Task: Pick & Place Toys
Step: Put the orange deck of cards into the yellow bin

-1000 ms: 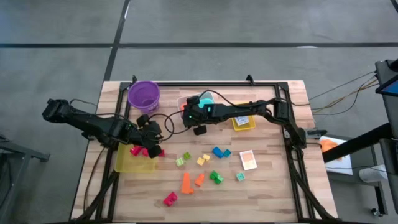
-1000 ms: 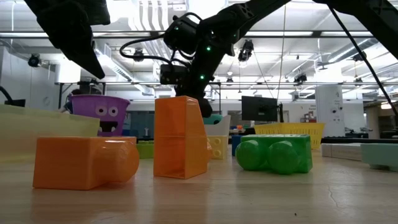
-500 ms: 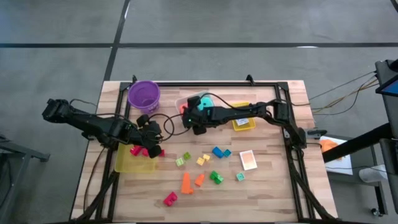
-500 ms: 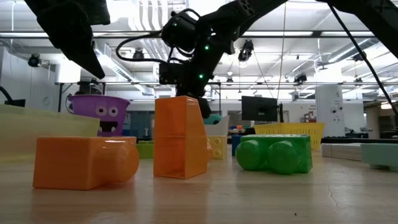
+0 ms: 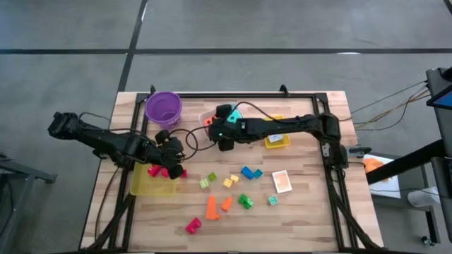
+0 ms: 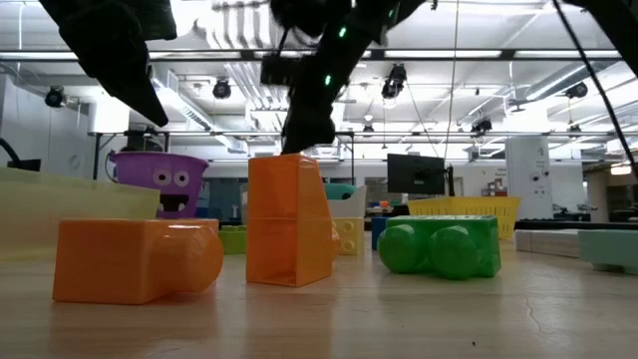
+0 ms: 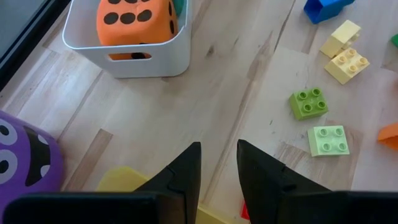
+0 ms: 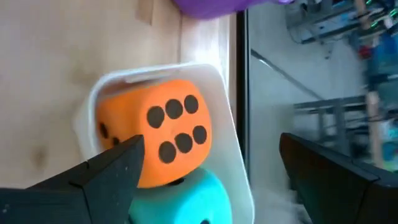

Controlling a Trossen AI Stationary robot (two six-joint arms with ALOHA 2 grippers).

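Observation:
The orange die (image 8: 155, 140) and the teal die (image 8: 180, 199) sit in the white tray (image 5: 209, 114) at the table's far middle. My right gripper (image 8: 211, 143) hangs open above that tray, its fingers wide on either side of the dice and touching neither. Loose blocks lie on the near half: orange (image 5: 210, 207), green (image 5: 245, 201), blue (image 5: 248, 171), yellow (image 5: 229, 181), red (image 5: 192, 226). My left gripper (image 7: 217, 180) hovers over the far edge of the yellow tray (image 5: 150, 185), open by a narrow gap with nothing in it.
The purple bowl (image 5: 164, 107) stands at the far left, beside the white tray. A second yellow tray (image 5: 277, 141) and a card (image 5: 282, 181) lie on the right. Pink-red blocks (image 5: 159, 171) lie in the left yellow tray. Black frame rails run along the table's sides.
My right gripper has risen above the white tray and shifted slightly toward the table's far edge, turning a little as it went. The dice have stayed in the tray.

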